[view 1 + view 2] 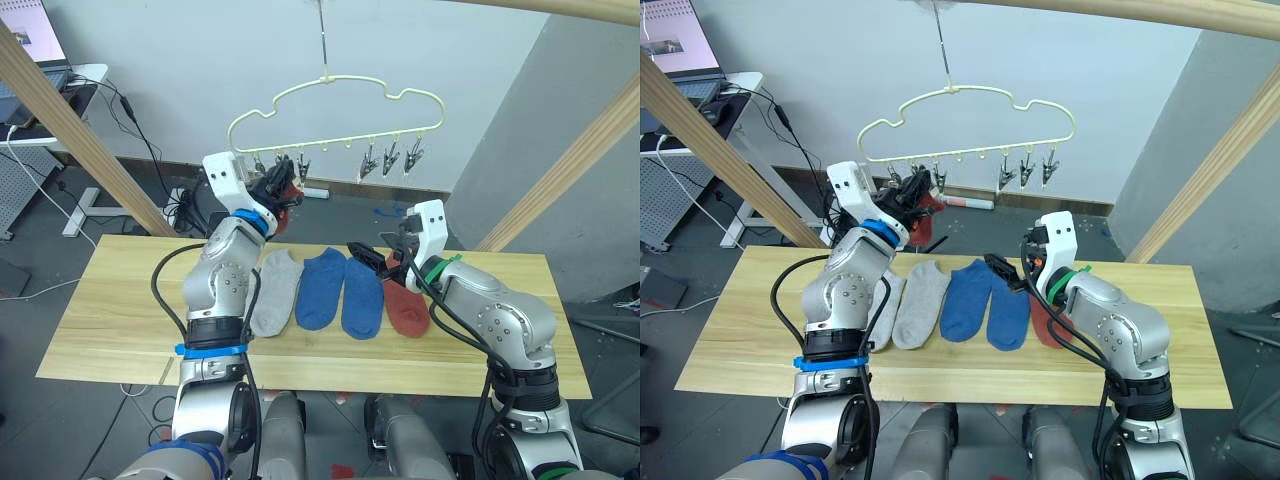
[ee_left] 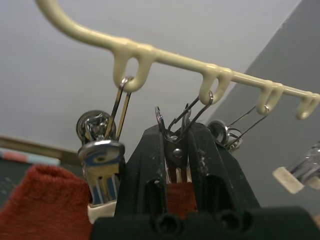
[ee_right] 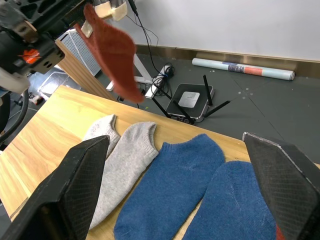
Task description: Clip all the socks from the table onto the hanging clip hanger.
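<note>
Stretching nearest, the wooden tabletop (image 1: 120, 330) is carrying five socks (image 1: 330, 290). Above it, the clip hanger (image 1: 335, 115) is holding one rust sock (image 3: 114, 52). Right gripper (image 3: 185, 200) is hovering, fingers wide. Left gripper (image 2: 175, 165) fingers are squeezing a metal clip (image 2: 174, 150); I judge the sock could drop from the pinched-open clip.

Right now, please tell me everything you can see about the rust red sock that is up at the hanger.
The rust red sock is a short ankle sock of soft, fuzzy knit. It hangs in the air above the far edge of the table, not touching the wood, below the left end of the pale-yellow clip hanger. Its upper edge sits at a metal clip with a pale tip. The left gripper is closed around the neighbouring clip, with red fabric showing between its fingers. The sock droops limp and slightly folded.
</note>
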Action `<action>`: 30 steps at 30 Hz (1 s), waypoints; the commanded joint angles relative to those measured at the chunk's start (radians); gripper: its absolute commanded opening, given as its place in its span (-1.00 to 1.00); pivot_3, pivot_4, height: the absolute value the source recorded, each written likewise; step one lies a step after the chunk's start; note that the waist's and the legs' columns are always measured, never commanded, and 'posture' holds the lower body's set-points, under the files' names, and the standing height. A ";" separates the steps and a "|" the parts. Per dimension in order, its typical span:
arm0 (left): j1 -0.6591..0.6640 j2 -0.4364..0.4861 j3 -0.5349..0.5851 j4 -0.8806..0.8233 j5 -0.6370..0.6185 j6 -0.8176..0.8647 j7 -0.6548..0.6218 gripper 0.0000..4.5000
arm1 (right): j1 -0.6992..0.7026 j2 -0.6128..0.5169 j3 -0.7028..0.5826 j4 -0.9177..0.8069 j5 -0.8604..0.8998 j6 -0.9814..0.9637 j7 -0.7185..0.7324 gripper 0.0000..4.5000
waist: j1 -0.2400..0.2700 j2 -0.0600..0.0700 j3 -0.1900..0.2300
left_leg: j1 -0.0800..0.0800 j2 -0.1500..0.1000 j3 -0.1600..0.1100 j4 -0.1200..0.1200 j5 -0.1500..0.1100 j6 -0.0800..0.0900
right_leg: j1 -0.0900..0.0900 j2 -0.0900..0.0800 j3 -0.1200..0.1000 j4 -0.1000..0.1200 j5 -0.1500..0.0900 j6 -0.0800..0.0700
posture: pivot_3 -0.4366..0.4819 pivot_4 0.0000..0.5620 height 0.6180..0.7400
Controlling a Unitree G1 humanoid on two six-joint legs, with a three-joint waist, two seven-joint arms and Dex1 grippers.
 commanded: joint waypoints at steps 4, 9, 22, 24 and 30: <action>0.037 0.109 -0.104 -0.057 0.135 -0.073 -0.063 -0.87 | -0.007 -0.003 0.000 -0.047 0.005 -0.009 0.007 1.00 | -0.001 0.000 0.000 | 0.000 0.000 0.000 0.000 0.000 0.000 | 0.000 0.000 0.000 0.000 0.000 0.000 | 0.25 -0.06 1.00; 0.059 0.184 -0.189 -0.042 0.284 -0.226 -0.112 -0.87 | 0.007 -0.026 0.022 -0.053 -0.012 -0.022 0.015 1.00 | 0.001 0.000 0.000 | 0.000 0.000 0.000 0.000 0.000 0.000 | 0.000 0.000 0.001 0.000 0.000 0.000 | 0.26 -0.04 1.00; 0.038 0.172 -0.188 0.019 0.333 -0.307 -0.137 -0.36 | 0.002 -0.021 0.014 -0.055 -0.003 -0.019 0.006 1.00 | 0.001 0.000 0.000 | 0.000 0.000 0.000 0.000 0.000 0.000 | 0.000 0.000 0.001 -0.001 0.000 0.001 | 0.23 -0.06 1.00; 0.034 0.172 -0.187 0.028 0.336 -0.314 -0.137 -0.36 | 0.002 -0.022 0.014 -0.055 -0.003 -0.019 0.006 1.00 | 0.001 0.000 0.000 | 0.000 0.000 0.000 0.000 0.000 0.000 | 0.000 0.000 0.001 -0.001 0.000 0.001 | 0.23 -0.06 1.00; 0.021 0.174 -0.184 0.047 0.355 -0.343 -0.122 -0.36 | 0.003 -0.022 0.014 -0.056 -0.002 -0.018 0.006 1.00 | 0.001 0.000 0.000 | 0.000 0.000 0.000 0.000 0.000 0.000 | 0.000 0.000 0.000 -0.001 0.000 0.001 | 0.24 -0.07 1.00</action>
